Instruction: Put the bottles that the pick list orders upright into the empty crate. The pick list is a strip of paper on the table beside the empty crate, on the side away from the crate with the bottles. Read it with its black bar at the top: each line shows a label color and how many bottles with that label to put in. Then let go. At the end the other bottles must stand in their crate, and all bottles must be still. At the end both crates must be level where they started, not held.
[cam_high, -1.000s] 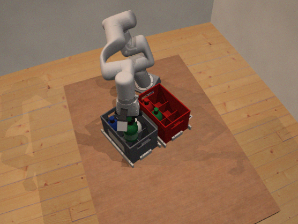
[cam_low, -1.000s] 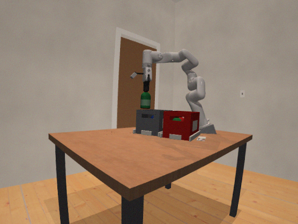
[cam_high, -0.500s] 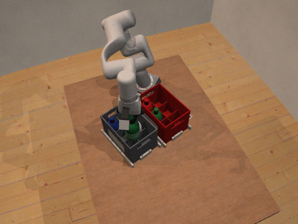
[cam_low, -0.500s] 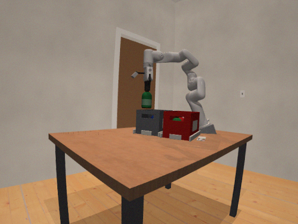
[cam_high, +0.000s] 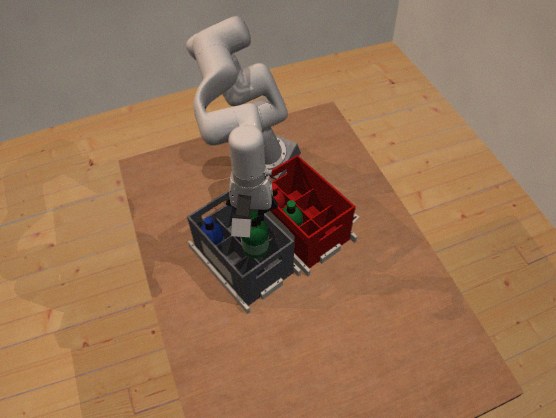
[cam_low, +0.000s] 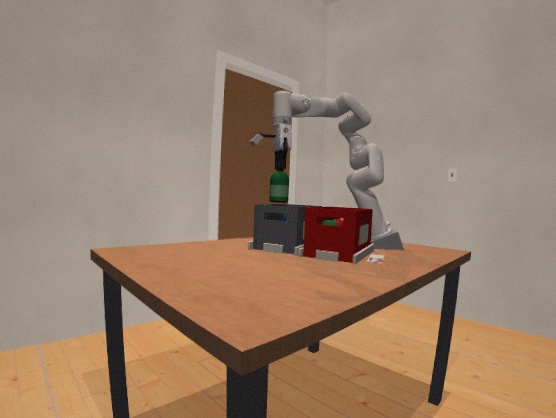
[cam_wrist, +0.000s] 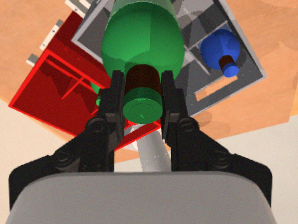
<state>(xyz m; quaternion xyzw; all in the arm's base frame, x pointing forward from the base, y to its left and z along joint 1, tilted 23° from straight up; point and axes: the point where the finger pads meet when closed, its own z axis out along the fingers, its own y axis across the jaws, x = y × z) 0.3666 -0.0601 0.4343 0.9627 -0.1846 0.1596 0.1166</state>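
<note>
My gripper (cam_low: 281, 161) (cam_wrist: 142, 85) is shut on the dark neck of a green bottle (cam_high: 256, 239) (cam_low: 279, 186) (cam_wrist: 142, 40). It holds the bottle upright, with its base just above the rim of the grey crate (cam_high: 272, 272) (cam_low: 270, 231) (cam_wrist: 239, 92). A blue bottle (cam_high: 212, 231) (cam_wrist: 222, 50) stands in a far cell of the grey crate. The red crate (cam_high: 327, 240) (cam_low: 340, 242) (cam_wrist: 47, 87) stands right beside it and holds a small green bottle (cam_high: 294, 212) (cam_low: 329, 222). The pick list (cam_low: 375, 258) lies on the table by the red crate's far side, too small to read.
The arm's base (cam_low: 387, 240) stands behind the red crate. Both crates rest on pale feet near the table's back edge. The wooden table (cam_high: 325, 340) (cam_low: 260, 295) stretches wide in front of them.
</note>
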